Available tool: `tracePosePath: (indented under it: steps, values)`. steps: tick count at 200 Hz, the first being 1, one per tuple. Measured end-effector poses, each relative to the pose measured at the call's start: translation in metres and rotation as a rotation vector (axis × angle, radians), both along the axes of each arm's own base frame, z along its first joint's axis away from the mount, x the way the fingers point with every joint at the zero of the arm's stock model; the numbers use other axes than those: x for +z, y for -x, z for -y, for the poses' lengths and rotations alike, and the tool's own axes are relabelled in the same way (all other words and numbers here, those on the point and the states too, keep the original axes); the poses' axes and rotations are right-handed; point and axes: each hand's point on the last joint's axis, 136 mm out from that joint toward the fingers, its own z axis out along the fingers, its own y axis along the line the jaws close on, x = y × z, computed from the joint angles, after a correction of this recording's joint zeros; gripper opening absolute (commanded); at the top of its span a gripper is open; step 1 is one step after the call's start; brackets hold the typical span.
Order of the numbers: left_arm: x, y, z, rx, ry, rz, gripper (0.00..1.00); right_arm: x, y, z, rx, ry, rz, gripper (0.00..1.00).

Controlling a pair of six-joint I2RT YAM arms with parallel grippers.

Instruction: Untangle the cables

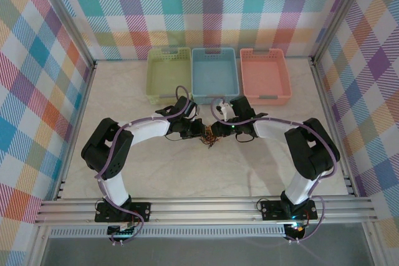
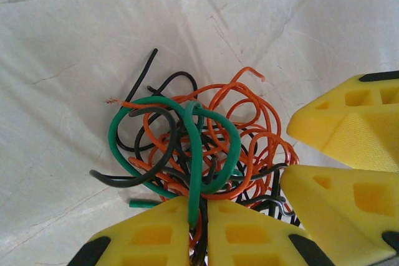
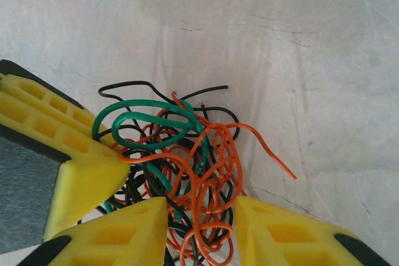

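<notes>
Cables (image 1: 214, 141): one small wad of hair-thin orange, black and green strands on the tabletop (image 1: 206, 179), mid-workspace, a little in front of the blue basket (image 1: 215, 70) and squarely between the two pincers. Left pincer (image 2: 198, 209): jaws all but closed, nipping a green strand (image 2: 196, 160) and some black wire where they run down out of the wad. Right pincer (image 3: 201, 209): jaws partway apart with a clump of orange loops (image 3: 215, 185) in the gap. Can't tell if it's pinching them or just straddling.

Handling, my read: near weightless, so load is no issue, but the whole wad will drag along if either side pulls alone. The wire looks springy and holds its curl, so expect loops to spring back and re-snag rather than lie flat. Thin section and smooth insulation mean it will likely slip through broad fingers unless pinched square across. It's not delicate as such, but a hard yank would cinch the crossings tighter.

Where to grab: one strand at a time, near a free end, never the core. Candidates are the orange tail (image 3: 277, 161) trailing out sideways and the black tail (image 2: 144, 70) poking clear of the wad. Green looks thickest with the fewest loops, so it's probably easiest out first. Anchor the wad with one side and draw slowly with the other.
</notes>
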Motion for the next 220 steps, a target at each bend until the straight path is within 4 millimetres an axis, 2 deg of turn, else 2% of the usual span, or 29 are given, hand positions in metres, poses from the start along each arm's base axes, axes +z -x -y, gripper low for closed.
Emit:
tracePosePath:
  steps: [33,69,86,106,155,220]
  values:
    - [0.0,0.0,0.0,0.0,0.0,0.0,0.12,0.007,0.0,-0.001,0.003,-0.017,0.028,0.33]
    - [0.0,0.0,0.0,0.0,0.0,0.0,0.12,0.036,0.014,-0.003,0.035,-0.063,0.143,0.32]
    - [0.0,0.0,0.0,0.0,0.0,0.0,0.11,0.044,0.014,-0.007,0.051,-0.081,0.178,0.32]
    - [0.0,0.0,0.0,0.0,0.0,0.0,0.11,0.039,0.016,-0.013,0.076,-0.084,0.161,0.31]
    - [0.0,0.0,0.0,0.001,-0.001,0.0,0.11,0.015,0.009,-0.023,0.108,-0.044,0.058,0.28]
    - [0.0,0.0,0.0,0.001,0.0,0.0,0.11,0.005,0.01,-0.021,0.104,-0.006,0.01,0.3]
